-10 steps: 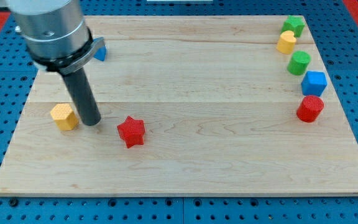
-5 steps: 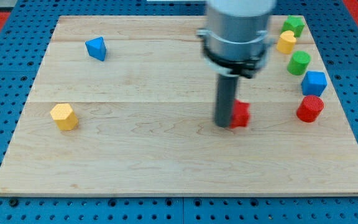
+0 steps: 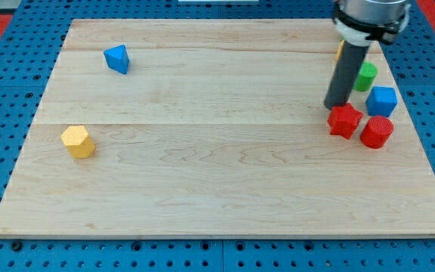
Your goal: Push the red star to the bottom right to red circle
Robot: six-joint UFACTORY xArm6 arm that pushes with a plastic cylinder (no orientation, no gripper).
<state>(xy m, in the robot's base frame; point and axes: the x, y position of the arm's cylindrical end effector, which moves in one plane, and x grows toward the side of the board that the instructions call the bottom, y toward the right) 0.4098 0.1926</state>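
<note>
Camera view: the red star (image 3: pixel 344 120) sits at the view's right side of the wooden board (image 3: pixel 202 196), touching or almost touching the red circle (image 3: pixel 376 131), which lies at about 4 o'clock from it. So the star is at the circle's 10 o'clock, not at its bottom right; the target spot, 4 to 5 o'clock of the circle, is bare board near the right edge. The rod comes down from the view's top, and its tip (image 3: pixel 337 106) rests just at the star's 11 o'clock corner, touching it or a hair apart; which one cannot be told. There is no gripper here, only a plain rod, so nothing opens or pinches. Judgement: the long haul looks done and the star is beside the circle, but on the wrong side. What is left is a short route around the circle, probably down past its 6 o'clock and then right, without knocking the circle. The blue cube (image 3: pixel 381 100) sits at 12 o'clock from the circle, with a green block (image 3: pixel 366 75) above it and a yellow block (image 3: pixel 341 50) mostly hidden behind the rod. Well away at the view's left are a blue block (image 3: pixel 116 58) and a yellow block (image 3: pixel 77 141).
</note>
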